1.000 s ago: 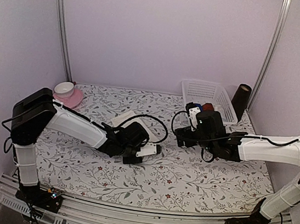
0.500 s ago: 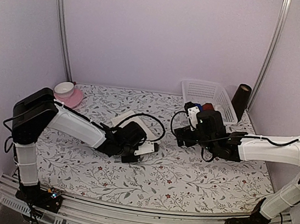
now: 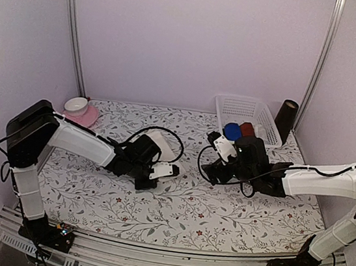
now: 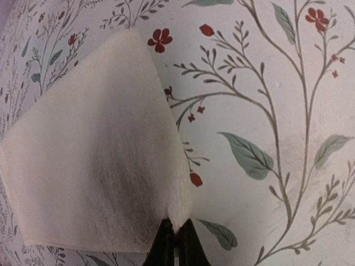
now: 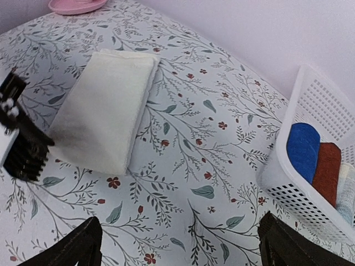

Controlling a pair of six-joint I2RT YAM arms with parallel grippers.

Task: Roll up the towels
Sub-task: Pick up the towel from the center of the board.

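Left claw (image 4: 175, 239) pinching a corner of the cream towel (image 4: 94, 166); right claw (image 5: 178, 238) spread wide above the bench (image 3: 220, 211).

Only the left wrist view shows the pinch: two dark fingertips pressed together on the towel's fluffy lower edge, over printed leaves and red flowers; the right wrist view shows the whole towel, a thick oblong pad folded double, flat on the bench left of centre, and the white perforated plastic basket (image 5: 288, 188) holding the blue towel (image 5: 303, 148), rolled tight beside a dark red roll (image 5: 327, 170); from above the left arm hides part of the cream towel, yet only there do you see the whole of a white cup (image 3: 76, 104) on a pink saucer (image 3: 83, 118) and a dark cylinder (image 3: 286, 120) by the basket.
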